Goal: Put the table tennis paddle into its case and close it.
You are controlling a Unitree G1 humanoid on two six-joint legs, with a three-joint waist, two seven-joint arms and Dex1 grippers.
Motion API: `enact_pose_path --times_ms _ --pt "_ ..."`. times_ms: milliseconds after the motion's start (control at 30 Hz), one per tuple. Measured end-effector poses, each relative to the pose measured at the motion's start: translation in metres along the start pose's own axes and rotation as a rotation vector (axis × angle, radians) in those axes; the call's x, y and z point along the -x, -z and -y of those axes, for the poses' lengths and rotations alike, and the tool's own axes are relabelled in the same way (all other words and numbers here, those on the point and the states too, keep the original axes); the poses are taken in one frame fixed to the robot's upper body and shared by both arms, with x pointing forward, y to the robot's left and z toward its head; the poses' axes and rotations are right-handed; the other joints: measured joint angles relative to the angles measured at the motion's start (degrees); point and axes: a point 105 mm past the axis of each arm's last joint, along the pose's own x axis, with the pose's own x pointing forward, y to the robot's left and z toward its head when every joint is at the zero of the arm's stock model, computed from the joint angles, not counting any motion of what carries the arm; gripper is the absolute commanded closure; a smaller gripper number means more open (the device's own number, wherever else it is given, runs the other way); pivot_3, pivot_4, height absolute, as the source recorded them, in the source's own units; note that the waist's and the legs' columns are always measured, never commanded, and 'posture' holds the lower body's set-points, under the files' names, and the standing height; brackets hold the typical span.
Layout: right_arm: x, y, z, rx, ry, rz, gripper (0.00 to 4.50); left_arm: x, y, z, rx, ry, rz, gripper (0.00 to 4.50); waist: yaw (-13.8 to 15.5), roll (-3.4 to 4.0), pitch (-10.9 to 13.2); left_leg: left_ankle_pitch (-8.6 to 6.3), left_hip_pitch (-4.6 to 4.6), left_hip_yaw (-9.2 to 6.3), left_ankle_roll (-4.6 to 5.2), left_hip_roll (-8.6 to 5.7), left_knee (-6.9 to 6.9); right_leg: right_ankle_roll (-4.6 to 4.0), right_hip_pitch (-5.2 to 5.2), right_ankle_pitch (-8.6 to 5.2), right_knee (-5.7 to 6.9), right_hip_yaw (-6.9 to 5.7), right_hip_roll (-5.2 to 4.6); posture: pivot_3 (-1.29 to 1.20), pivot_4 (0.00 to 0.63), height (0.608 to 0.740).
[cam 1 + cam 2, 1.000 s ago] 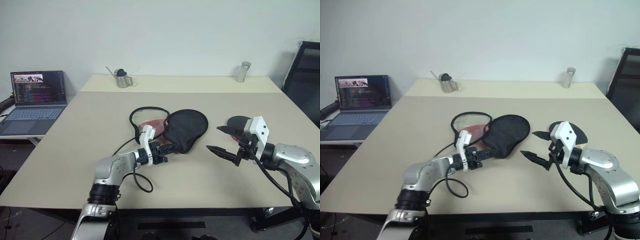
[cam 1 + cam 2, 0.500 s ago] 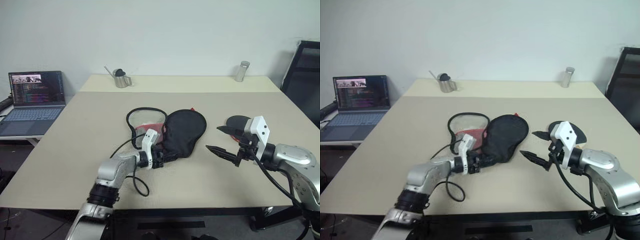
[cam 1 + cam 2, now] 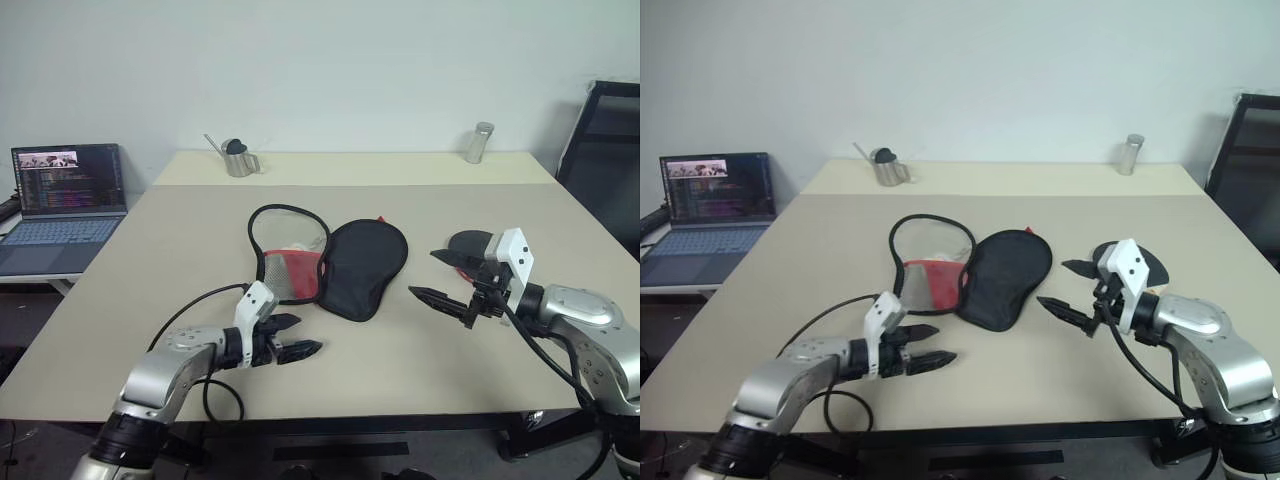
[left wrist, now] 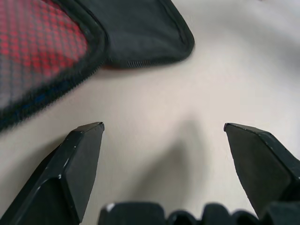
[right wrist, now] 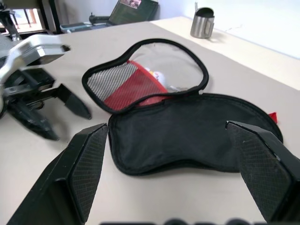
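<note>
Case (image 3: 325,262) lies splayed open near the middle of the beige worktop (image 3: 480,210), its two halves side by side: the mesh-and-red half with the black zip rim toward the robot's left, the plain black fabric half toward its right, the two joined along their inner edge. A bit of red pokes out at the far edge of the black half; the table tennis paddle itself lies to the right of the case, partly hidden by the right end effector.

Left end effector (image 3: 298,349) sits low over the worktop in front of the case, a little apart from it, jaws spread wide and gripping nothing. Right end effector (image 3: 440,295) hovers to the right of the black half, also wide open and empty, pointing toward the case.

At the back of the worktop stand a metal cup (image 3: 239,160) and a small metal canister (image 3: 479,143). An open laptop (image 3: 62,195) sits on a side surface to the left.
</note>
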Motion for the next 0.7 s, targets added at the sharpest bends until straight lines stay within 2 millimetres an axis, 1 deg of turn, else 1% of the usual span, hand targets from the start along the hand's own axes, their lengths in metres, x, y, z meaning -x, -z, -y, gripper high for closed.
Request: enact_pose_path --times_ms 133,200,267,400,467,533,600,700 --pt "-0.009 0.007 0.000 -0.104 0.022 -0.036 0.10 0.017 0.011 0.009 -0.048 0.057 0.002 0.03 0.13 0.02 0.00 -0.01 -0.01 0.09 -0.02 0.02 -0.02 -0.08 -0.08 -0.01 0.01 0.05 0.00 0.00 0.150 0.740" --pt "-0.015 0.014 0.000 -0.158 0.036 -0.064 0.10 0.022 0.012 0.012 -0.048 0.085 0.024 0.03 0.27 0.02 0.00 -0.01 -0.02 0.12 -0.02 0.01 0.01 -0.11 -0.09 0.00 0.01 0.07 -0.01 0.00 0.150 0.740" --pt "-0.021 0.019 -0.002 -0.194 0.041 -0.077 0.10 0.026 0.003 0.011 -0.061 0.088 0.066 0.03 0.43 0.02 0.01 -0.01 -0.06 0.13 -0.01 0.03 0.05 -0.21 -0.15 0.04 0.01 0.09 -0.01 0.00 0.150 0.740" --pt "-0.037 0.030 -0.004 -0.265 0.060 -0.111 0.10 0.037 -0.026 0.001 -0.131 0.054 0.163 0.03 0.72 0.02 0.00 -0.01 -0.06 0.21 -0.01 0.04 0.06 -0.20 -0.16 0.07 0.02 0.13 0.07 0.00 0.150 0.740" --pt "-0.042 0.033 -0.003 -0.287 0.074 -0.118 0.10 0.039 -0.032 -0.001 -0.144 0.044 0.186 0.03 0.71 0.02 0.00 -0.01 -0.06 0.33 -0.01 0.03 0.03 -0.17 -0.20 0.09 0.01 0.23 0.17 0.00 0.150 0.740" --pt "-0.055 0.038 -0.005 -0.320 0.079 -0.124 0.10 0.043 -0.040 -0.007 -0.157 0.023 0.215 0.03 0.68 0.01 0.00 -0.01 -0.06 0.47 0.00 0.03 0.02 -0.14 -0.27 0.11 0.06 0.36 0.26 0.00 0.150 0.740" --pt "-0.064 0.045 -0.009 -0.352 0.081 -0.140 0.10 0.046 -0.049 -0.011 -0.185 0.007 0.238 0.03 0.63 0.01 0.00 -0.01 -0.06 0.55 0.00 0.03 -0.01 -0.12 -0.32 0.12 0.08 0.44 0.27 0.00 0.150 0.740" --pt "-0.074 0.060 -0.005 -0.384 0.132 -0.188 0.10 0.048 -0.055 -0.016 -0.194 -0.009 0.254 0.03 0.54 0.01 0.00 0.00 -0.06 0.64 0.01 0.02 0.02 -0.06 -0.34 0.16 0.09 0.46 0.28 0.00 0.150 0.740"
